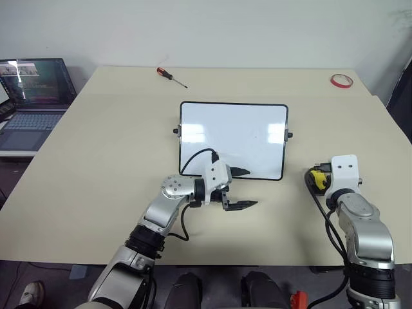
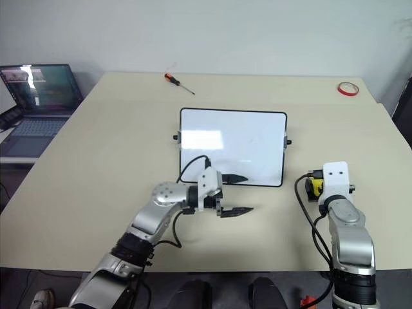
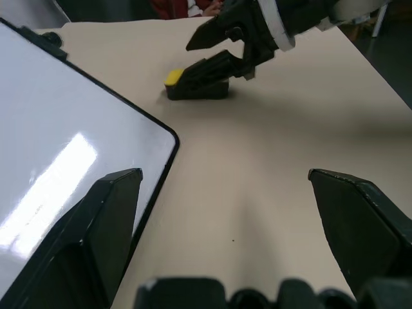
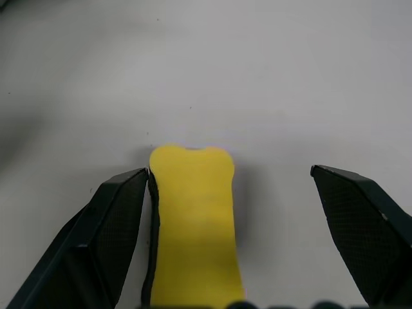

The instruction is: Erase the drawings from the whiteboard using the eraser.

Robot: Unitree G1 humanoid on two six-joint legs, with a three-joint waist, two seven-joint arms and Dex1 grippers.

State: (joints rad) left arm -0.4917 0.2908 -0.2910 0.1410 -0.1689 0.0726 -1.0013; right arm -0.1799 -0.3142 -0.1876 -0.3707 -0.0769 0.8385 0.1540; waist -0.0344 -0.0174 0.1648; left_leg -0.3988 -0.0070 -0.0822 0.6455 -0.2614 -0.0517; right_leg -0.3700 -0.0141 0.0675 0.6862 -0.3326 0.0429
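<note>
Beige desk (image 1: 96, 161): wide matte top carrying everything; laptop (image 1: 32, 96) on a separate surface off its far left edge, screen lit.
Whiteboard (image 1: 233, 138): glossy white, thin black frame, propped upright on desk near centre, black knobs on both short sides. Surface looks mostly blank with glare patches; can't make out any drawings from the head views.
Left arm: reaches in from near left, wrist in front of the board's lower edge.
Left claw (image 1: 239, 188): points toward the robot's right, fingers apart, nothing between them. Far finger in front of the board's lower edge, near finger over bare desk just off the board. In the left wrist view one fingertip (image 3: 106, 212) sits over the board's rounded corner, the other over desk.
Right arm: comes up from near right, white wrist block well right of the board.
Right claw (image 4: 232, 212): fingers spread wide, not gripping. Eraser lies between them.
Eraser (image 4: 193, 225): small yellow block on a dark base, resting on the desk right of the whiteboard's lower right corner, apart from the board. In the right wrist view it lies against the inner face of one finger (image 4: 109, 232), with a clear gap to the other finger. Head view shows it peeking out just left of the right wrist block (image 1: 317, 178).
Screwdriver (image 1: 171, 76): red handle, far side of desk, beyond the board.
Red tape ring (image 1: 341, 80): far right corner of desk.
</note>
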